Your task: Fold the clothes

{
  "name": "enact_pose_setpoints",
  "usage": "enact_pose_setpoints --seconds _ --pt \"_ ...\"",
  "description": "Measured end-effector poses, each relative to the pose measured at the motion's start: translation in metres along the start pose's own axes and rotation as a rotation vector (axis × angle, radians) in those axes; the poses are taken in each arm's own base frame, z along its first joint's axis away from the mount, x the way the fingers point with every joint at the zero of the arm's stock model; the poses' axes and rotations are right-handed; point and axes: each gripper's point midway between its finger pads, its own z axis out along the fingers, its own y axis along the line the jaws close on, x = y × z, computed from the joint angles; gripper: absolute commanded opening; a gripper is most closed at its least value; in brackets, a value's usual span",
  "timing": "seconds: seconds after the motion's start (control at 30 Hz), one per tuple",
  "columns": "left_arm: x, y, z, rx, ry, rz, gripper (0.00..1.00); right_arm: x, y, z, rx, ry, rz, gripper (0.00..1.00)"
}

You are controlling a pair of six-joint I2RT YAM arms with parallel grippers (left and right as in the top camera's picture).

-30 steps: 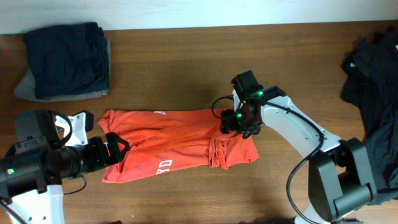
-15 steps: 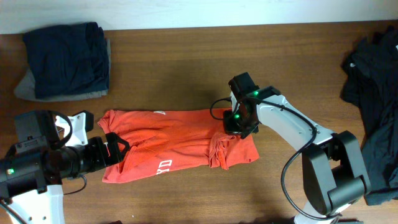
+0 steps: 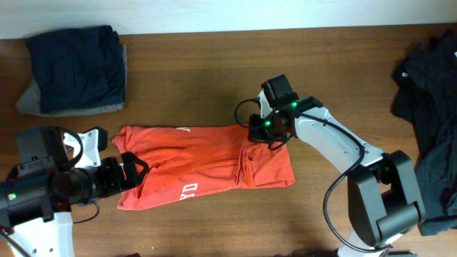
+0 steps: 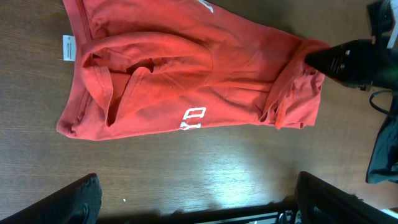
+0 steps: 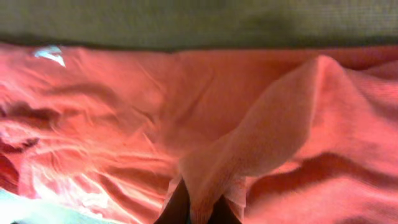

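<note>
An orange-red T-shirt of the clothes lies flat across the middle of the table, its white lettering near the front edge. My right gripper is shut on a raised pinch of the shirt's fabric at its far right corner. The right wrist view shows that fold drawn up between the dark fingers. The black right gripper also shows in the left wrist view, at the shirt's right end. My left gripper stands open at the shirt's left end, and its fingers hold nothing.
A folded navy garment rests on a grey one at the back left. A heap of black clothes lies along the right edge. A white label shows at the shirt's collar end.
My right gripper has shut on the shirt's right end and moved slightly left and back, pulling the fabric up. The lower right flap is still bunched. The left arm has not moved.
</note>
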Motion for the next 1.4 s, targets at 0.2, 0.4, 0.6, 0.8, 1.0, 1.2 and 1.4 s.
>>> enact_pose_setpoints --seconds 0.2,0.4,0.6,0.8,1.0,1.2,1.4 --pt "0.0 0.0 0.0 0.0 0.0 0.0 0.99 -0.003 0.003 0.0 -0.014 -0.009 0.02 0.04" --pt "0.0 0.0 0.0 0.0 0.0 0.0 0.99 0.002 0.009 0.002 -0.019 0.001 0.007 0.09" --pt "0.0 0.0 0.0 0.0 0.0 0.0 0.99 0.015 0.028 0.009 -0.03 0.026 -0.034 0.22" --pt "0.0 0.0 0.0 0.0 0.0 0.0 0.99 0.024 0.039 0.013 -0.039 0.043 -0.062 0.47" --pt "0.0 0.0 0.0 0.0 0.001 0.0 0.99 0.023 0.032 0.002 -0.026 0.077 -0.038 0.47" --pt "0.0 0.0 0.0 0.0 0.0 0.0 0.99 -0.001 0.013 -0.027 -0.01 0.057 -0.001 0.56" --pt "0.0 0.0 0.0 0.0 0.0 0.0 0.99 0.001 -0.003 -0.034 0.016 0.08 -0.035 0.57"
